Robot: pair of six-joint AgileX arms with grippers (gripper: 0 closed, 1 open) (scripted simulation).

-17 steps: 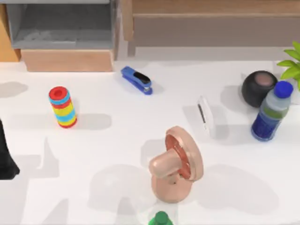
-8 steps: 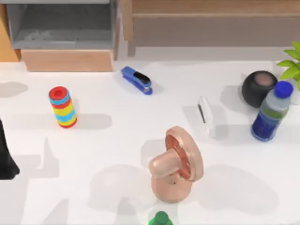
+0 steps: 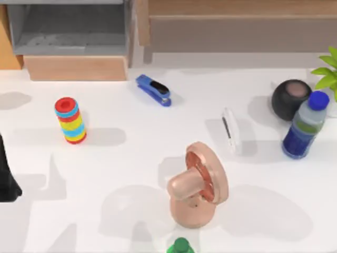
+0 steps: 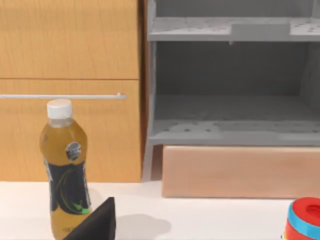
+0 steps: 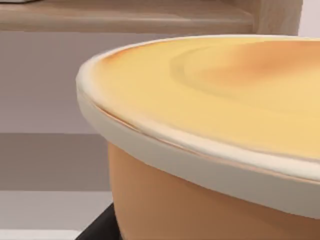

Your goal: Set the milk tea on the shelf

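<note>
Orange milk tea (image 5: 215, 150) sits close before the shelf (image 5: 125, 17) edge.

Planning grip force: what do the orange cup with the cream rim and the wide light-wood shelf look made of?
The orange cup looks like smooth plastic or coated paper, judging by its even, soft sheen. The light-wood shelf shows wood grain, matte; its brownish-grey recess looks painted.

Three bottles: a blue-capped one (image 3: 304, 128), a white-capped tea one (image 4: 65, 167), and seemingly a green-capped one (image 3: 180, 246) at the lower edge. One blue stapler (image 3: 153, 89).
</note>
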